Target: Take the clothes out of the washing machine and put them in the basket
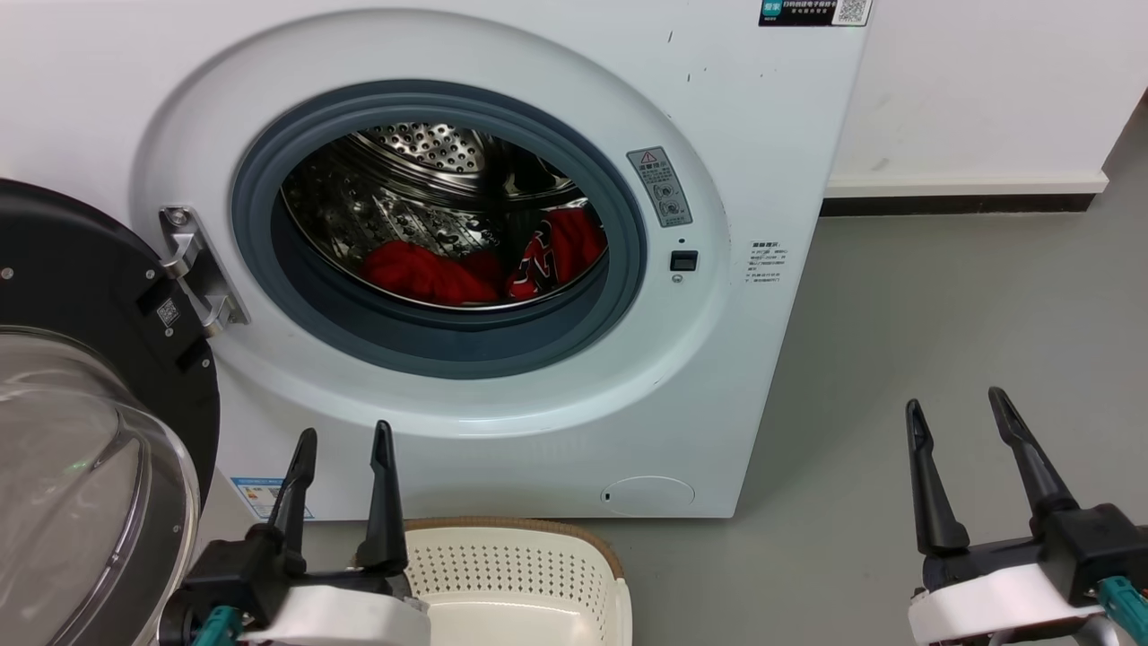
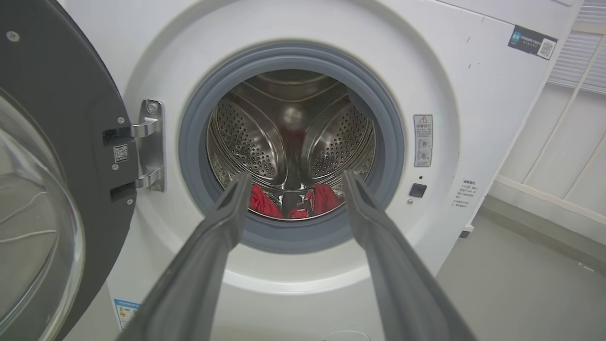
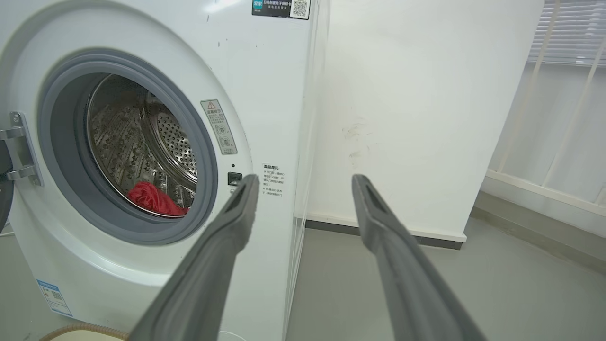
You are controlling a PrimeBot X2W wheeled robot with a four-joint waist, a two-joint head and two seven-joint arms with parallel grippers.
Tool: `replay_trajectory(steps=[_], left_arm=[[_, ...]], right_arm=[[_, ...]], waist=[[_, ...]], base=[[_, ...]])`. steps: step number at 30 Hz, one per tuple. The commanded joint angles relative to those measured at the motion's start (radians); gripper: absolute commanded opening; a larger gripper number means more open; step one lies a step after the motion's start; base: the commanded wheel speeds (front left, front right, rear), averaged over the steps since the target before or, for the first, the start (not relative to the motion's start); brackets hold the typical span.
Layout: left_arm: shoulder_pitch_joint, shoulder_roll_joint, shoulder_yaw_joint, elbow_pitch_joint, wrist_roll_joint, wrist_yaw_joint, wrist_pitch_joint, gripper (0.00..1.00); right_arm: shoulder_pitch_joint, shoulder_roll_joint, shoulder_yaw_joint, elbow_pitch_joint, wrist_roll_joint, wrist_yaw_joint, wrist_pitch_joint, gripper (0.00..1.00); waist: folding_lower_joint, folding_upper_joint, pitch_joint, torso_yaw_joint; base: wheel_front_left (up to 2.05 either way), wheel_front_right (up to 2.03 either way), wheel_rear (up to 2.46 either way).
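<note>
Beyond the left gripper, whose fingers are spread, the washing machine stands open. Its steel drum holds the plain red garment beside the lettered red garment. The cream basket sits just right of those fingers. The right gripper also has its fingers spread.

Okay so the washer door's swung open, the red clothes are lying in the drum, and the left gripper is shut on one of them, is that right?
Not quite. The left gripper is open and holds nothing; the head view shows it outside the washing machine, beside the basket. The door is open, and the clothes do lie in the drum.
</note>
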Motion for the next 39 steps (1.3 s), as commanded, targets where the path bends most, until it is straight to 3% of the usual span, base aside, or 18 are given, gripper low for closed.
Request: replay_trajectory(steps=[1, 7, 15, 28, 39], left_arm=[[0.006, 0.011, -0.011, -0.005, 0.034, 0.009, -0.009, 1.00], [0.015, 0.026, -0.040, 0.023, 0.094, 0.056, -0.023, 1.00], [0.021, 0.034, -0.067, 0.031, 0.134, 0.073, -0.036, 1.00], [0.050, 0.010, -0.037, 0.045, 0.190, 0.037, -0.060, 1.00], [0.056, -0.001, -0.029, 0.074, 0.247, 0.013, -0.071, 1.00]], right_arm=[[0.004, -0.005, 0.002, -0.013, -0.029, 0.000, -0.010, 1.00], [0.013, -0.005, 0.005, -0.021, -0.085, 0.000, -0.022, 1.00], [0.026, -0.005, 0.017, -0.017, -0.143, 0.000, -0.037, 1.00], [0.047, -0.005, 0.001, 0.074, -0.061, 0.000, -0.062, 1.00], [0.041, -0.006, 0.005, 0.105, -0.100, 0.000, -0.072, 1.00]], waist=[[0.0000, 0.0000, -0.001, 0.000], [0.0000, 0.0000, -0.005, -0.002], [0.0000, 0.0000, -0.008, -0.005], [0.0000, 0.0000, -0.018, -0.009], [0.0000, 0.0000, -0.024, -0.011]], base=[[0.00, 0.00, 0.00], [0.00, 0.00, 0.00], [0.00, 0.00, 0.00], [0.00, 0.00, 0.00], [0.00, 0.00, 0.00]])
